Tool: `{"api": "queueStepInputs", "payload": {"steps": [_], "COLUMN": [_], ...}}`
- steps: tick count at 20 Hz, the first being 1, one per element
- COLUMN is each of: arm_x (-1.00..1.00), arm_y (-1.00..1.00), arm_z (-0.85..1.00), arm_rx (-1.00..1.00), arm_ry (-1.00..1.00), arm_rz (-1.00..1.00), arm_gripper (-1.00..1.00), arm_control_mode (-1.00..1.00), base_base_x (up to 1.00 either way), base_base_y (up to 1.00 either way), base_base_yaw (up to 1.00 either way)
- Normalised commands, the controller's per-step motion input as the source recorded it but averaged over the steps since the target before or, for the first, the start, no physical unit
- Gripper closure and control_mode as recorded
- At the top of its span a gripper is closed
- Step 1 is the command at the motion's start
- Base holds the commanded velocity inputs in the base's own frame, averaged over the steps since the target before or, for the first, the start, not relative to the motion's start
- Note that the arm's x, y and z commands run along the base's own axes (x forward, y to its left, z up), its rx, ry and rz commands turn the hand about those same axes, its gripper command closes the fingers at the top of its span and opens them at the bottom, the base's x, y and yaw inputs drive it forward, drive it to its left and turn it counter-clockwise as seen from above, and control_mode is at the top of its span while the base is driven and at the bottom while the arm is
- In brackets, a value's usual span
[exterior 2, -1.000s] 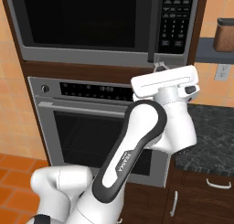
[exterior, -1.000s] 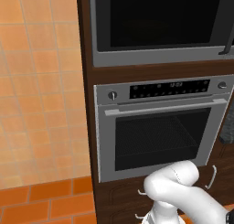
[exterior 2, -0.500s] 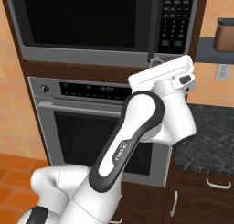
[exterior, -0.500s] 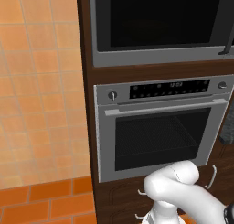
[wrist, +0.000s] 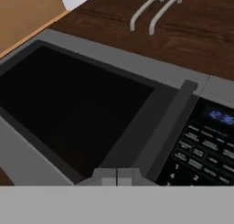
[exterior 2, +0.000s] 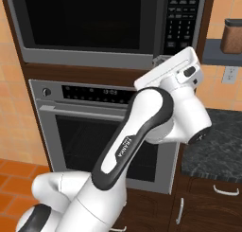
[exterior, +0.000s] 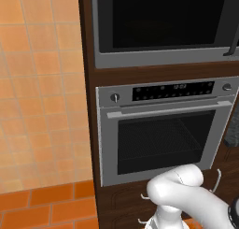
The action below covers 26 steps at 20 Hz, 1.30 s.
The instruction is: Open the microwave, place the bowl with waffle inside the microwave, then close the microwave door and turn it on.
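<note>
On the left stands an orange tiled wall (exterior: pixel 42 97), and beside it a dark brown wooden cabinet column (exterior: pixel 88 106) holds both appliances. The wide built-in microwave with its grey metal frame (exterior 2: pixel 108 27) sits at the top of that column, its door shut: the large black glass microwave door edged in grey metal (wrist: pixel 68 109) lies flush in the frame, with the dark vertical handle (wrist: pixel 169 122) running along its right side next to the black keypad panel with pale buttons (exterior 2: pixel 183 18). Directly below the microwave is the silver oven with a display strip, round knobs and a bar handle (exterior: pixel 163 130). The white arm's two-finger gripper (wrist: pixel 117 176) is raised close to the lower edge of the microwave, near the foot of the handle; its jaws are clenched together with nothing between them. Further right, a dark speckled stone counter (exterior 2: pixel 212 146) carries a brown canister on a shelf above it (exterior 2: pixel 232 36).
</note>
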Motion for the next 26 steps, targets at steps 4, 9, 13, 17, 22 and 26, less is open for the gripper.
{"api": "queueStepInputs", "payload": {"steps": [4,9,13,17,22,26], "arm_x": [0.13,0.10,0.00,0.05,0.21,0.06], "arm_y": [0.00,0.00,0.00,0.00,0.00,0.00], "arm_z": [0.00,0.00,-0.11,-0.09,0.00,0.00], "arm_rx": [-0.24,-0.19,-0.11,-0.05,-0.10,-0.03], "arm_ry": [0.03,0.10,0.02,0.00,0.00,0.00], "arm_rz": [-0.09,-0.17,-0.20,-0.21,-0.18,-0.09], "arm_gripper": [1.00,1.00,1.00,1.00,1.00,1.00], "arm_control_mode": [-1.00,-1.00,-1.00,-1.00,-1.00,-1.00], "base_base_x": [0.00,0.00,0.00,0.00,0.00,0.00], "base_base_y": [0.00,0.00,0.00,0.00,0.00,0.00], "base_base_yaw": [0.00,0.00,0.00,0.00,0.00,0.00]}}
